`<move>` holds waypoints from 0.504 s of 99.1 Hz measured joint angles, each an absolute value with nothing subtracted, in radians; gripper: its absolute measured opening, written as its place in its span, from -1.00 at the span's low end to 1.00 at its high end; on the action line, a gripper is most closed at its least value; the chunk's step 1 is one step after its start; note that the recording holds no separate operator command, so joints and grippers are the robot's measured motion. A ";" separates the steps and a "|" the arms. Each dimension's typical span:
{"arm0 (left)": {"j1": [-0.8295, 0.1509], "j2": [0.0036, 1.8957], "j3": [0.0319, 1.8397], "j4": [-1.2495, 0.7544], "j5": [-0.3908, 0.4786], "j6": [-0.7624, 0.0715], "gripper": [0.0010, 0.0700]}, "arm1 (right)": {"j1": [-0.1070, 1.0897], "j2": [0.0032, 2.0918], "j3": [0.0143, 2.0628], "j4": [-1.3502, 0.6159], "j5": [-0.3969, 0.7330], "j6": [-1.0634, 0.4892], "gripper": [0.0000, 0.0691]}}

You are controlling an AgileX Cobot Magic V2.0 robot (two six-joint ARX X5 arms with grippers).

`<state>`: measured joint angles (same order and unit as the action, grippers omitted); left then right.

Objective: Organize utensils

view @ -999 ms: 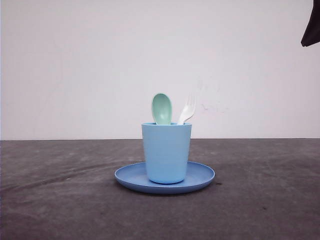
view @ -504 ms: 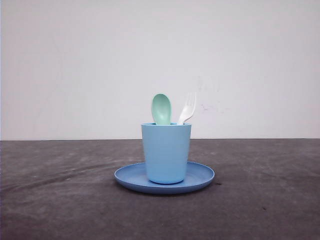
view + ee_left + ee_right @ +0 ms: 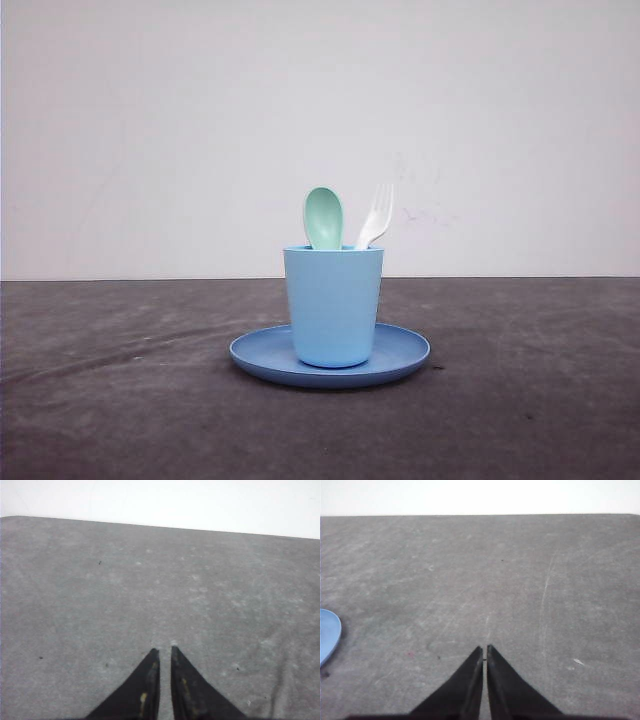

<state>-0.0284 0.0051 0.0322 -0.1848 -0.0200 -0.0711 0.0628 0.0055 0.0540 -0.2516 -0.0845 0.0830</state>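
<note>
A mint-green spoon [image 3: 323,218] and a white fork [image 3: 376,216] stand upright in a light blue cup [image 3: 333,305], heads up, the fork leaning right. The cup rests in the middle of a round blue plate [image 3: 405,352] on the dark table. My left gripper [image 3: 163,651] hangs over bare grey table with its fingers nearly together and nothing between them. My right gripper [image 3: 485,648] is shut over bare table too, with the plate's rim [image 3: 329,634] off to one side of it.
A plain white wall [image 3: 150,130] stands behind the table's far edge. Dark grey tabletop [image 3: 120,400] stretches on both sides of the plate.
A dark part of the right arm at the upper right corner earlier has gone out of the front view. The cup, plate, spoon and fork have not moved.
</note>
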 joint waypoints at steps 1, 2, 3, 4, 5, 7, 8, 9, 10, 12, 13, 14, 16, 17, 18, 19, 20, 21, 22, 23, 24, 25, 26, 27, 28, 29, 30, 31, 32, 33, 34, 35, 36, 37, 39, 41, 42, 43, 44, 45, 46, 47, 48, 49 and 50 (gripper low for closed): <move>-0.028 0.005 0.032 -0.185 -0.020 -0.071 -0.99 | 0.063 0.004 0.050 -0.249 -0.086 0.083 -0.96; -0.028 0.005 0.032 -0.185 -0.020 -0.071 -0.99 | 0.063 0.002 0.046 -0.247 -0.086 0.083 -0.96; -0.028 0.005 0.032 -0.185 -0.020 -0.071 -0.99 | 0.063 0.001 0.043 -0.242 -0.088 0.083 -0.96; -0.028 0.005 0.032 -0.184 -0.020 -0.071 -0.99 | 0.063 0.001 0.040 -0.239 -0.089 0.083 -0.96; -0.028 0.005 0.032 -0.184 -0.020 -0.071 -0.99 | 0.063 0.002 0.039 -0.234 -0.091 0.083 -0.96; -0.028 0.005 0.032 -0.184 -0.020 -0.071 -0.99 | 0.063 0.005 0.038 -0.224 -0.095 0.083 -0.96; -0.028 0.005 0.032 -0.184 -0.020 -0.071 -0.99 | 0.063 0.006 0.036 -0.217 -0.097 0.082 -0.96; -0.028 0.006 0.032 -0.185 -0.020 -0.071 -0.99 | 0.063 0.005 0.034 -0.213 -0.099 0.082 -0.96; -0.028 0.006 0.032 -0.184 -0.020 -0.071 -0.99 | 0.063 0.006 0.032 -0.208 -0.101 0.082 -0.96; -0.028 0.006 0.032 -0.184 -0.020 -0.071 -0.99 | 0.063 0.005 0.027 -0.196 -0.104 0.082 -0.96; -0.028 0.006 0.032 -0.184 -0.020 -0.071 -0.99 | 0.063 0.005 0.025 -0.190 -0.106 0.082 -0.96; -0.028 0.006 0.032 -0.185 -0.020 -0.071 -0.99 | 0.063 0.005 0.024 -0.186 -0.106 0.082 -0.96; -0.028 0.005 0.032 -0.184 -0.020 -0.071 -0.99 | 0.063 0.004 0.022 -0.179 -0.109 0.082 -0.96; -0.028 0.005 0.032 -0.184 -0.020 -0.071 -0.99 | 0.063 0.004 0.022 -0.178 -0.108 0.082 -0.96; -0.028 0.005 0.032 -0.184 -0.020 -0.071 -0.99 | 0.063 0.004 0.021 -0.177 -0.107 0.082 -0.96; -0.028 0.005 0.032 -0.184 -0.020 -0.071 -0.99 | 0.063 0.004 0.021 -0.178 -0.107 0.082 -0.96; -0.028 0.005 0.032 -0.184 -0.020 -0.071 -0.99 | 0.063 0.004 0.021 -0.178 -0.105 0.082 -0.96; -0.028 0.006 0.032 -0.184 -0.020 -0.071 -0.99 | 0.063 0.004 0.020 -0.178 -0.105 0.082 -0.96; -0.028 0.006 0.032 -0.184 -0.020 -0.071 -0.99 | 0.063 0.004 0.020 -0.177 -0.105 0.082 -0.96; -0.028 0.006 0.032 -0.184 -0.020 -0.071 -0.99 | 0.063 0.004 0.020 -0.177 -0.105 0.082 -0.96; -0.028 0.006 0.032 -0.184 -0.020 -0.071 -0.99 | 0.063 0.004 0.020 -0.176 -0.105 0.082 -0.96; -0.028 0.006 0.032 -0.184 -0.020 -0.071 -0.99 | 0.063 0.004 0.020 -0.176 -0.105 0.082 -0.96; -0.028 0.006 0.032 -0.184 -0.020 -0.071 -0.99 | 0.063 0.004 0.020 -0.176 -0.105 0.082 -0.96; -0.028 0.006 0.032 -0.184 -0.020 -0.071 -0.99 | 0.063 0.004 0.020 -0.176 -0.105 0.082 -0.96; -0.028 0.006 0.032 -0.184 -0.020 -0.071 -0.99 | 0.063 0.004 0.020 -0.175 -0.105 0.082 -0.96; -0.028 0.006 0.032 -0.184 -0.020 -0.071 -0.99 | 0.063 0.004 0.020 -0.175 -0.105 0.082 -0.96; -0.028 0.006 0.032 -0.184 -0.020 -0.071 -0.99 | 0.063 0.004 0.020 -0.175 -0.105 0.082 -0.96; -0.028 0.006 0.032 -0.184 -0.020 -0.071 -0.99 | 0.063 0.004 0.020 -0.175 -0.105 0.082 -0.96; -0.028 0.006 0.032 -0.184 -0.020 -0.071 -0.99 | 0.063 0.004 0.020 -0.175 -0.105 0.082 -0.96; -0.028 0.006 0.032 -0.184 -0.020 -0.071 -0.99 | 0.063 0.004 0.020 -0.175 -0.105 0.082 -0.96; -0.028 0.006 0.032 -0.184 -0.020 -0.071 -0.99 | 0.063 0.004 0.020 -0.175 -0.105 0.082 -0.96; -0.028 0.006 0.032 -0.184 -0.020 -0.071 -0.99 | 0.063 0.004 0.020 -0.175 -0.105 0.082 -0.96; -0.028 0.006 0.032 -0.184 -0.020 -0.071 -0.99 | 0.063 0.004 0.019 -0.174 -0.105 0.082 -0.96; -0.028 0.006 0.032 -0.184 -0.020 -0.071 -0.99 | 0.063 0.004 0.019 -0.174 -0.105 0.082 -0.96; -0.028 0.005 0.032 -0.184 -0.020 -0.071 -0.99 | 0.063 0.004 0.019 -0.173 -0.105 0.082 -0.96; -0.028 0.006 0.032 -0.184 -0.020 -0.071 -0.99 | 0.063 0.004 0.019 -0.171 -0.105 0.082 -0.96; -0.028 0.006 0.032 -0.184 -0.020 -0.071 -0.99 | 0.063 0.004 0.019 -0.170 -0.105 0.082 -0.96; -0.028 0.006 0.032 -0.184 -0.020 -0.071 -0.99 | 0.063 0.004 0.018 -0.169 -0.105 0.082 -0.96; -0.028 0.006 0.032 -0.184 -0.020 -0.071 -0.99 | 0.063 0.004 0.018 -0.169 -0.105 0.082 -0.96; -0.028 0.006 0.032 -0.184 -0.020 -0.071 -0.99 | 0.063 0.004 0.018 -0.168 -0.105 0.082 -0.96; -0.028 0.006 0.032 -0.184 -0.020 -0.071 -0.99 | 0.063 0.004 0.018 -0.168 -0.105 0.082 -0.96; -0.028 0.006 0.032 -0.184 -0.020 -0.071 -0.99 | 0.063 0.004 0.018 -0.168 -0.105 0.082 -0.96; -0.028 0.006 0.032 -0.184 -0.020 -0.071 -0.99 | 0.063 0.004 0.018 -0.168 -0.105 0.082 -0.96; -0.028 0.006 0.032 -0.184 -0.020 -0.071 -0.99 | 0.063 0.004 0.018 -0.168 -0.105 0.082 -0.96; -0.028 0.006 0.032 -0.184 -0.020 -0.071 -0.99 | 0.063 0.004 0.018 -0.168 -0.105 0.082 -0.96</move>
